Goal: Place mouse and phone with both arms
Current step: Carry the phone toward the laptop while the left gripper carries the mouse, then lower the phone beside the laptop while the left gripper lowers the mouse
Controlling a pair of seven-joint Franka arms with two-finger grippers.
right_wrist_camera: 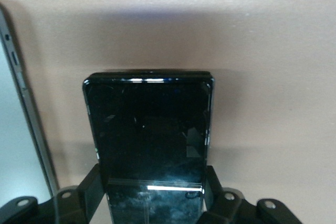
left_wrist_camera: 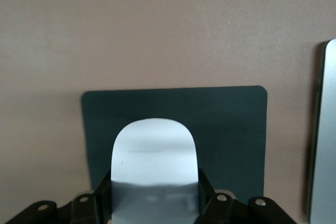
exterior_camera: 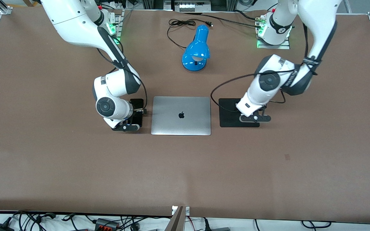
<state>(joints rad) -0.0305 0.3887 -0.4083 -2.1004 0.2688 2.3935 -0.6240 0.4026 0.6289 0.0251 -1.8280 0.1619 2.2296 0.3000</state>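
My left gripper (exterior_camera: pixel 255 118) is low over the square black mat (exterior_camera: pixel 228 112) beside the laptop, toward the left arm's end. In the left wrist view the gripper (left_wrist_camera: pixel 155 195) is shut on the white oval mouse (left_wrist_camera: pixel 155 153), with a finger against each side, over the mat (left_wrist_camera: pixel 231 124). The arm hides the mouse in the front view. My right gripper (exterior_camera: pixel 130 121) is low beside the laptop, at its end toward the right arm. In the right wrist view the gripper (right_wrist_camera: pixel 152 190) is shut on the black phone (right_wrist_camera: pixel 149 135), which also shows in the front view (exterior_camera: pixel 137 104).
A closed silver laptop (exterior_camera: pixel 181 115) lies between the two grippers; its edge shows in both wrist views (left_wrist_camera: pixel 323 129) (right_wrist_camera: pixel 16 145). A blue desk lamp (exterior_camera: pixel 197 51) and its black cable (exterior_camera: pixel 178 24) lie farther from the front camera, near the arm bases.
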